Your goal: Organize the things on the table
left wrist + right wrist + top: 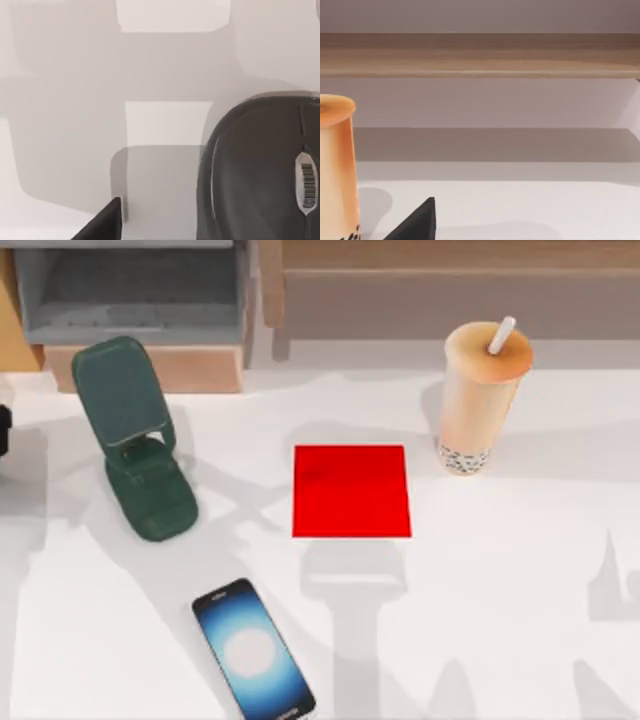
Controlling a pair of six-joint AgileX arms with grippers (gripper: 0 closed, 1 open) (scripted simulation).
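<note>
The black smartphone (254,650) lies screen up, glowing blue-white, near the front edge of the white table (500,590), left of centre. At the back right stands the tall beige bubble-tea cup (481,395) with its white straw; it also appears as the cup (336,165) in the right wrist view, beside a dark tip of my right gripper (415,222). The dark grey mouse (260,170) lies on the table close under my left wrist camera, with a dark tip of my left gripper (102,225) beside it, apart from it.
A red square mat (351,490) lies at the table's centre. A dark green phone stand (138,435) stands at the left. A grey box and a wooden drawer (140,310) sit at the back left, and a wooden shelf (450,285) runs along the back.
</note>
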